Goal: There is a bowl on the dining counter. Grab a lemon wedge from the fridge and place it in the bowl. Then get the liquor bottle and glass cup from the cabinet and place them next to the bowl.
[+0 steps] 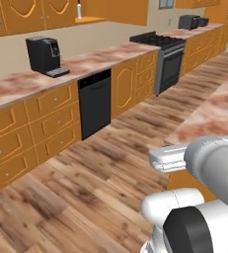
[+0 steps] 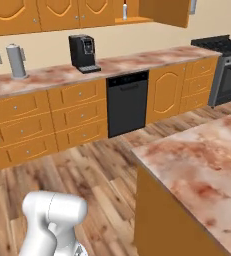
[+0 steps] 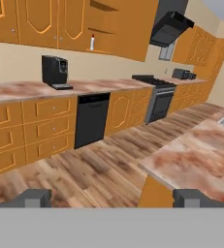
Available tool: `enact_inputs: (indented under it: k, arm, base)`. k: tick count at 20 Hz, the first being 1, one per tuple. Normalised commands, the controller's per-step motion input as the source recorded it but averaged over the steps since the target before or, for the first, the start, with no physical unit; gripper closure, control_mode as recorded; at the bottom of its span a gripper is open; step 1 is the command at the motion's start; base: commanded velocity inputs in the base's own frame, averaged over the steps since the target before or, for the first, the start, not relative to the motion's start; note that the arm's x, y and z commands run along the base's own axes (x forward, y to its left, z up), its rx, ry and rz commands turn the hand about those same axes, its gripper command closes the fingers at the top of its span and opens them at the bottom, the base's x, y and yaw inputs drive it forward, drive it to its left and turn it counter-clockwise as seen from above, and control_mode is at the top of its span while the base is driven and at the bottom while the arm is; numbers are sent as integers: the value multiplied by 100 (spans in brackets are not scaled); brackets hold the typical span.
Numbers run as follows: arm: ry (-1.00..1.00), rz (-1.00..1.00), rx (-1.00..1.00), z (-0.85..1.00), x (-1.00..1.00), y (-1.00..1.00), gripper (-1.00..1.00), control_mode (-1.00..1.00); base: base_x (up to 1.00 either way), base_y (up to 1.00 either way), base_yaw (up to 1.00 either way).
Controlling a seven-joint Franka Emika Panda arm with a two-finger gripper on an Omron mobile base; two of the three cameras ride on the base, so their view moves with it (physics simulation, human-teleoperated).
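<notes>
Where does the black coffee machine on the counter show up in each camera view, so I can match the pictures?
Left base view: the coffee machine stands upper left on the long counter.
Right base view: it stands upper middle, left of centre, on the same counter.
Hand view: it stands upper left.
Shared landmark: the black dishwasher sits below the counter, just to the coffee machine's right in every view.

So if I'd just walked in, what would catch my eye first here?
Probably the black coffee machine on the long marbled counter, with the black dishwasher set among orange cabinets just to its right. Further along stands a dark stove, and the marbled island counter fills the near right, beside the robot's tool, its fingers wide apart.
</notes>
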Motion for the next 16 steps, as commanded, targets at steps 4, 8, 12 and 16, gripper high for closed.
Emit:
enact_inputs:
  k: [4, 8, 12, 16]
  arm:
    - [0, 0, 0, 0, 0, 0, -100, 100]
    - [0, 0, 0, 0, 0, 0, -100, 100]
    - [0, 0, 0, 0, 0, 0, -100, 100]
    - [0, 0, 0, 0, 0, 0, -100, 100]
  base:
    - [100, 91, -21]
    - [100, 87, -22]
    - [100, 84, -23]
    - [100, 78, -25]
